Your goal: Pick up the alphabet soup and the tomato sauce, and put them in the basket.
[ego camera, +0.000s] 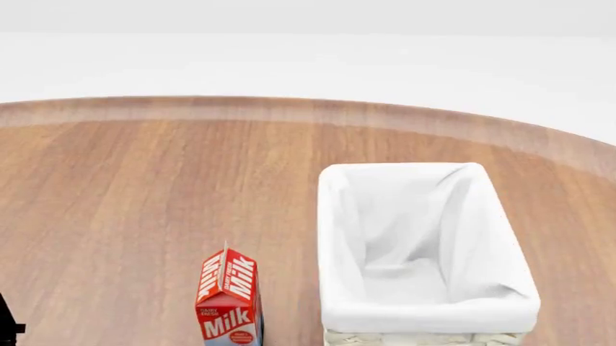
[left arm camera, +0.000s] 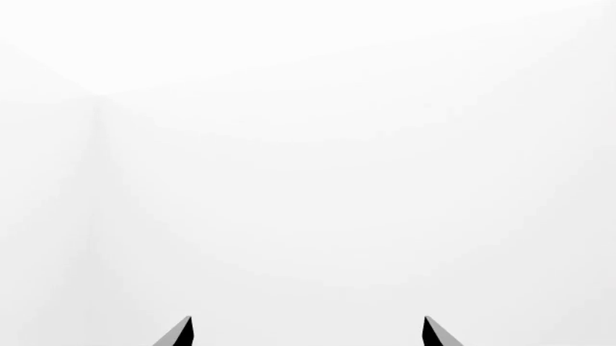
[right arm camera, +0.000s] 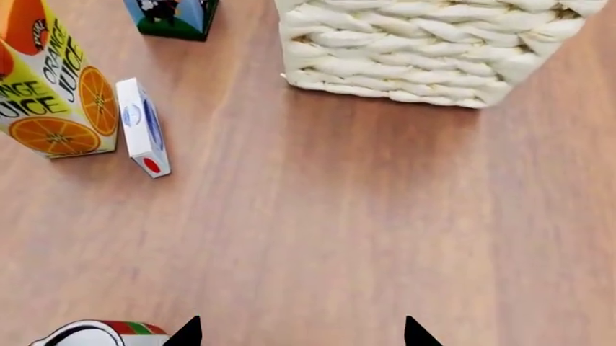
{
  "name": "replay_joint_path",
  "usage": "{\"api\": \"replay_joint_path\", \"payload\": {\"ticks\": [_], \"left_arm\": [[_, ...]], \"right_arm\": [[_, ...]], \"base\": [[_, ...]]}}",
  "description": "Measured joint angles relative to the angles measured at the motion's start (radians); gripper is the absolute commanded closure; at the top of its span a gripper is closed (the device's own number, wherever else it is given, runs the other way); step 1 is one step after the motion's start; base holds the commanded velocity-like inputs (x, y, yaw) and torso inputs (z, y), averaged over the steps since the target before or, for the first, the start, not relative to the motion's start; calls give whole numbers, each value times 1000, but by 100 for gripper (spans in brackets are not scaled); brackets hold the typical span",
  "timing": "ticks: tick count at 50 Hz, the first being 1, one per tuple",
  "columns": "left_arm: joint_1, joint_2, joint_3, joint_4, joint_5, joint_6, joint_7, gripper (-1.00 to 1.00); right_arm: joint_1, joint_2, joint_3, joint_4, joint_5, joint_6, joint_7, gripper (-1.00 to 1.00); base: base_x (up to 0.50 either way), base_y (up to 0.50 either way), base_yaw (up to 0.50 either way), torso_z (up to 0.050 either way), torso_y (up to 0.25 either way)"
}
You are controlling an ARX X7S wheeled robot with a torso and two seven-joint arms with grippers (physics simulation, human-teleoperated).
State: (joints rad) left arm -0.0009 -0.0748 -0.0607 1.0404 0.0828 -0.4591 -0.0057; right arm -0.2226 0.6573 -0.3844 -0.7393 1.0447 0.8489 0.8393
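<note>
Right wrist view: right end effector [right arm camera: 300,333] released, tips spread over bare wooden bench [right arm camera: 366,238]. Tomato sauce [right arm camera: 97,334] can sits just beside one tip, apart from it, only its top edge showing. Basket [right arm camera: 433,50] well beyond the tips; orange juice carton [right arm camera: 48,86] and small white box [right arm camera: 143,128] off to the side. Head view: basket w/ white liner next to milk carton [ego camera: 229,299]. Left end effector [left arm camera: 308,333] also released, facing blank white. Alphabet soup not seen.
</note>
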Motion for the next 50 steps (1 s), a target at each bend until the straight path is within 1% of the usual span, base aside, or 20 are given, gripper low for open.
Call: {"api": "replay_joint_path", "payload": {"ticks": [50], "left_arm": [[12,-48,24,-13,-39,11,-63,-100]], "right_arm": [[-51,2,-88,62,-114,-53,-70,-100]], "base": [[0,0,0,0,0]]}}
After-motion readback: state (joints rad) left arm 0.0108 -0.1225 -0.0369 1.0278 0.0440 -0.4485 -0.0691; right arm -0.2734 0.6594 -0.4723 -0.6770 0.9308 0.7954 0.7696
